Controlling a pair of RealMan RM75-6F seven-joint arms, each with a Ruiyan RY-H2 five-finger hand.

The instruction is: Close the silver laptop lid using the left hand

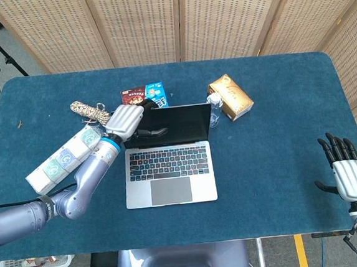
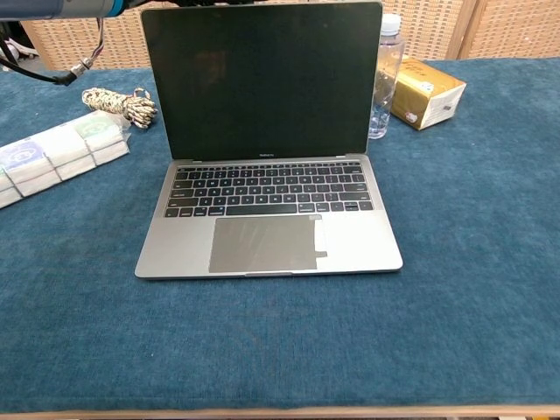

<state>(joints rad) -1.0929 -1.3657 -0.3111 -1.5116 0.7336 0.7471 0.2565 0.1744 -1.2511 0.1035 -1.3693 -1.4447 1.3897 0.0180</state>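
Blue cloth covers the table (image 1: 275, 100), and nearest the robot's body, at the right front edge, the right hand (image 1: 348, 178) hovers with its fingers straight and spread, holding nothing. Mid-table sits the silver laptop (image 1: 169, 172), lid still up and dark screen facing the robot. Off to its left lies a long white packet (image 1: 62, 159) printed with round marks, and past that a coil of speckled rope (image 1: 89, 110). Behind the lid's right corner stands a clear water bottle (image 2: 385, 74), just beside a gold box (image 1: 231, 96). A snack box (image 1: 145, 94) in brown and blue lies behind the lid's left side. The left hand (image 1: 126, 120) reaches over the lid's top left corner, palm down, dark fingers draped across the upper edge, thumb curling in front of the screen, so it is closing on the lid rather than just resting on it.
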